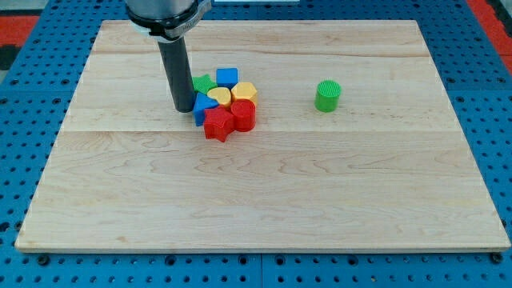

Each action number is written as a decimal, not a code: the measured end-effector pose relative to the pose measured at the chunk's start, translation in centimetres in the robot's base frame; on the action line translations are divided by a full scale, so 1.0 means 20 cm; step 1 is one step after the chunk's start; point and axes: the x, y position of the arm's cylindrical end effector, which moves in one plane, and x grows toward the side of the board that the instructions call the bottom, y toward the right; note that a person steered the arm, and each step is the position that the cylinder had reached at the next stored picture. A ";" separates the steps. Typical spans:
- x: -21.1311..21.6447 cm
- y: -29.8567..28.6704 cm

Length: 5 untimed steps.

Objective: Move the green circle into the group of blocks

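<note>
The green circle (pixel 327 95) stands alone on the wooden board, to the view's right of the middle. A tight group of blocks lies left of it: a green star (pixel 203 83), a blue cube (pixel 227 78), a yellow heart (pixel 218 98), a yellow block (pixel 244 91), a blue block (pixel 203 110), a red star (pixel 218 124) and a red block (pixel 244 115). My tip (pixel 183 109) rests on the board at the group's left edge, beside the blue block and the green star, far from the green circle.
The wooden board (pixel 264 200) lies on a blue perforated table (pixel 16 160). The arm's dark body (pixel 166 14) hangs over the board's top left part.
</note>
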 end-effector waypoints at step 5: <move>-0.93 0.72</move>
